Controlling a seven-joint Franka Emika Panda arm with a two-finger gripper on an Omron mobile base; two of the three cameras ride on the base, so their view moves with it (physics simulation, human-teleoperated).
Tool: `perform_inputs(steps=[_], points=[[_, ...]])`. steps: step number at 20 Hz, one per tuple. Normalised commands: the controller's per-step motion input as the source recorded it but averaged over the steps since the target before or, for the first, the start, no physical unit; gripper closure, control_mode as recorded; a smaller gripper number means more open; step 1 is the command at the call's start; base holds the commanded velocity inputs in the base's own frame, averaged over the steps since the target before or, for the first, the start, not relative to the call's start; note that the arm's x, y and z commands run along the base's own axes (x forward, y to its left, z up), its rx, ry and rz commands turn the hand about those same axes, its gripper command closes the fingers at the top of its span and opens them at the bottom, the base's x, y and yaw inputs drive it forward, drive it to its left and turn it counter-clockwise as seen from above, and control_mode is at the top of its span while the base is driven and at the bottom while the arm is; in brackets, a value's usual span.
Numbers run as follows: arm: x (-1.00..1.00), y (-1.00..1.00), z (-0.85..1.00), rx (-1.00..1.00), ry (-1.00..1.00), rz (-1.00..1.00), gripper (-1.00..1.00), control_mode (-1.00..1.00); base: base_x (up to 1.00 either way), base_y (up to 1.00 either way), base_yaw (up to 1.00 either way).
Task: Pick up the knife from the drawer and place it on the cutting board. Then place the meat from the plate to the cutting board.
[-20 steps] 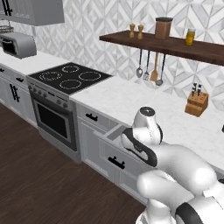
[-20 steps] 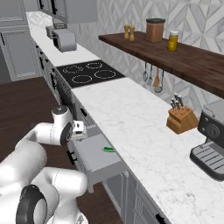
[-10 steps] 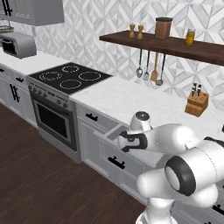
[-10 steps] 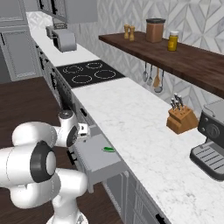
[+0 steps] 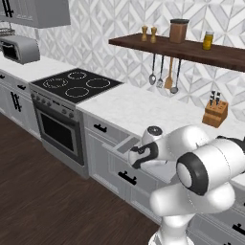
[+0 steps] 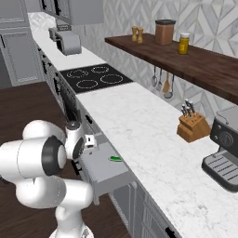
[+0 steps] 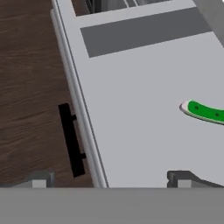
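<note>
The grey drawer stands pulled out from under the marble counter, and I also see the drawer from the left and the drawer from the hand. The green-handled knife lies on its floor near the counter side; the knife sits at the right edge of the hand view. My gripper hangs open over the drawer's front edge, above the black bar handle, to the left of the knife. The gripper holds nothing. The cutting board, plate and meat are out of view.
A black cooktop with its oven is left of the drawer. A wooden knife block and a coffee machine stand on the counter. Utensils hang under the dark shelf. Dark wood floor lies in front.
The arm's elbow has swung up and around, and the hand has shifted a little toward the open drawer. The gripper stays open; the knife has not moved.
</note>
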Motion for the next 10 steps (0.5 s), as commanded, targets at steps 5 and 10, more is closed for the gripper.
perform_inputs(steps=[5, 10], points=[[0.05, 0.00, -0.26, 0.00, 0.02, 0.04, -1.00, -1.00, 0.00, 0.00, 0.00], [0.13, 0.00, -0.15, 0.00, 0.07, 0.01, -1.00, -1.00, 0.00, 0.00, 0.00]])
